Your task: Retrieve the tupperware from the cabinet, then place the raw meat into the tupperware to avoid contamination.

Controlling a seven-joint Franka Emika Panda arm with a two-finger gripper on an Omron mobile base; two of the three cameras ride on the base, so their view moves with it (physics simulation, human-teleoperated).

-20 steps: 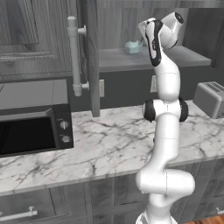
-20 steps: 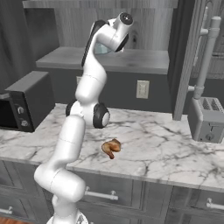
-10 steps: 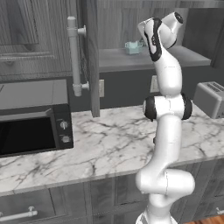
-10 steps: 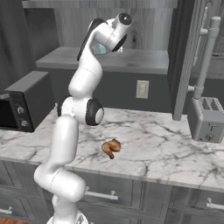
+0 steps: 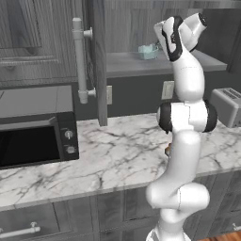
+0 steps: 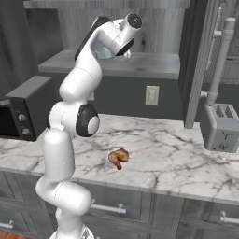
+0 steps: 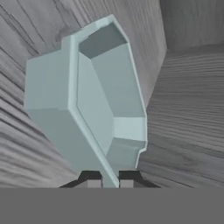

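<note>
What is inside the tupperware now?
The tupperware looks empty: the hand view shows only its bare inner walls. The gripper is shut on one wall. The meat lies on the counter.

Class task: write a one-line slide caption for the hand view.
Gripper shut on a wall of the tupperware, inside the cabinet.

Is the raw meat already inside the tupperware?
No, the raw meat lies on the marble counter, while the tupperware is up in the cabinet.
</note>
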